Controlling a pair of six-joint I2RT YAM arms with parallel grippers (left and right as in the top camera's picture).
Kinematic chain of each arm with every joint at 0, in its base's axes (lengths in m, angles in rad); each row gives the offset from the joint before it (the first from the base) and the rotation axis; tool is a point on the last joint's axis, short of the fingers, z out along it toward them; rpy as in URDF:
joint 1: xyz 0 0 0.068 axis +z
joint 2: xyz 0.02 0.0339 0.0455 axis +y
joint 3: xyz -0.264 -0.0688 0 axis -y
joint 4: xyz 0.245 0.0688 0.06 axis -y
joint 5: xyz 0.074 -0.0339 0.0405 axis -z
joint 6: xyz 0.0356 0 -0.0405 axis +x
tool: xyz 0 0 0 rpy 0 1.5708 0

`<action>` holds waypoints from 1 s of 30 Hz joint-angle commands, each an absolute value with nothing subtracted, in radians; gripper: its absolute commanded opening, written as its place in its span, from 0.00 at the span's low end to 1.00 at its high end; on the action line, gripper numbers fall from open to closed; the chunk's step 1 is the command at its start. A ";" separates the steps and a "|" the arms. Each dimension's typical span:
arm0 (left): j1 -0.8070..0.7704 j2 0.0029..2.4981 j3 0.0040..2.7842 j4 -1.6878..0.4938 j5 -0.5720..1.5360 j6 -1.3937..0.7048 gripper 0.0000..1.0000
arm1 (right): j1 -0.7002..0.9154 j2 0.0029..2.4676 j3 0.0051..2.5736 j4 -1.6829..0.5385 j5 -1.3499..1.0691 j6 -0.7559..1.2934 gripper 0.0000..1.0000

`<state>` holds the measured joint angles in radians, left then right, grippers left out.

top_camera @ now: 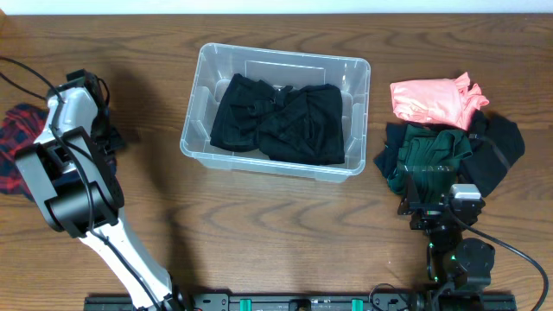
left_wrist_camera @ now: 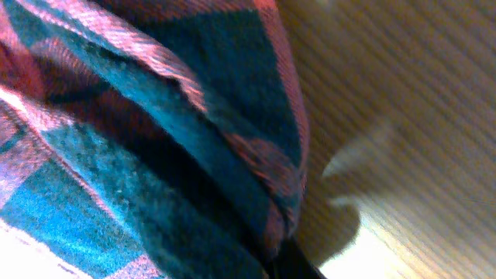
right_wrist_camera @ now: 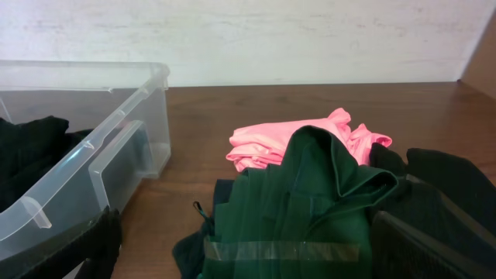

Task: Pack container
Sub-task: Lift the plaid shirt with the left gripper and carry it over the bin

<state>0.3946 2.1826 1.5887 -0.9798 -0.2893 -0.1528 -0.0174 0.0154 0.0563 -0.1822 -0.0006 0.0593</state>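
The clear container (top_camera: 197,142) stands mid-table with black garments (top_camera: 278,119) inside; its corner shows in the right wrist view (right_wrist_camera: 116,132). My left gripper (top_camera: 54,111) is at the far left, down on a red and blue plaid garment (top_camera: 15,142). The plaid cloth (left_wrist_camera: 155,139) covers the left and middle of the left wrist view, and one dark finger (left_wrist_camera: 294,265) shows near the bottom middle, closed on the cloth. My right gripper (top_camera: 441,206) is open, its fingers (right_wrist_camera: 256,260) either side of a dark green garment (right_wrist_camera: 310,201), which also shows in the overhead view (top_camera: 432,155).
A pink garment (top_camera: 432,99) lies behind the green one, also in the right wrist view (right_wrist_camera: 279,143). A black garment (top_camera: 497,147) lies to the right of them. A pale wall runs along the table's far edge (right_wrist_camera: 310,85).
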 commanded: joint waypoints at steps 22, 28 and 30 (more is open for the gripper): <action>0.362 2.076 2.250 -1.571 0.089 -0.098 0.06 | -0.025 0.012 0.053 -0.183 0.007 0.062 0.99; 0.320 1.932 2.250 -1.568 0.096 -0.098 0.06 | -0.025 0.012 0.053 -0.183 0.007 0.062 0.99; 0.304 1.878 2.250 -1.562 0.096 -0.098 0.06 | -0.025 0.012 0.053 -0.183 0.007 0.062 0.99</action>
